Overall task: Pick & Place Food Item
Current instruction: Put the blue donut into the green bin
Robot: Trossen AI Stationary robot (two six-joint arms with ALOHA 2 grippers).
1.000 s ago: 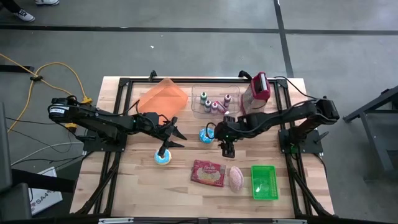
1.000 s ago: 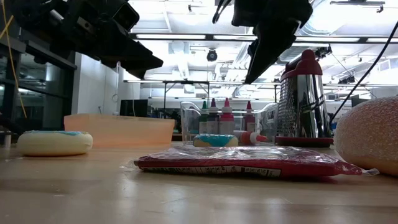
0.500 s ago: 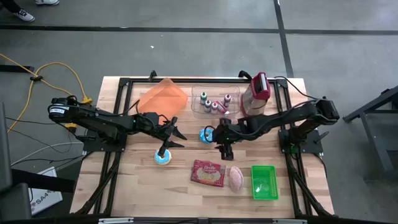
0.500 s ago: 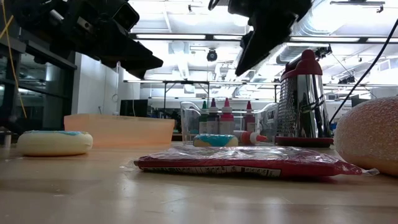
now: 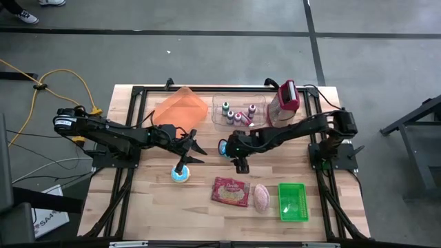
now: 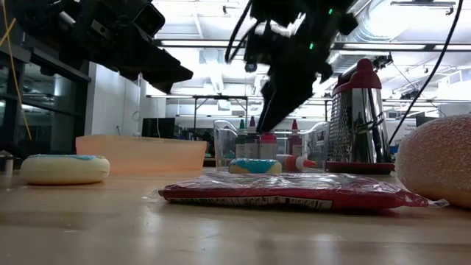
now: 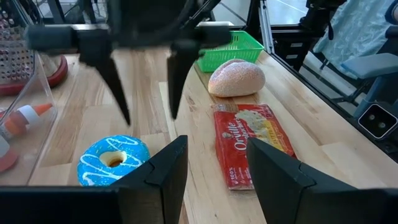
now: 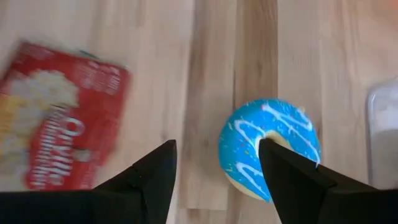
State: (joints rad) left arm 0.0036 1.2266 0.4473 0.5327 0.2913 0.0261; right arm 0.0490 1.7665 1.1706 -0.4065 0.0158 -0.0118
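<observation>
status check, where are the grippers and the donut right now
Right gripper open, empty, above blue donut. Left gripper open, empty, waiting over table's left half. Popcorn packet lies beside; nothing blocks the donut.

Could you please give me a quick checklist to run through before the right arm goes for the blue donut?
1. Right gripper open: ok, its fingers stand apart.
2. Right gripper holds nothing: ok, the gap is bare.
3. Right gripper over the blue donut: not ok, one finger overlaps it while the gap sits over bare table beside it.
4. Donut free of neighbours: ok, the popcorn bag lies apart from it; the clear bin's edge is close.
5. Left gripper out of the way: ok, it hovers apart, by the other donut.
6. Green basket free to receive: cannot tell.
</observation>
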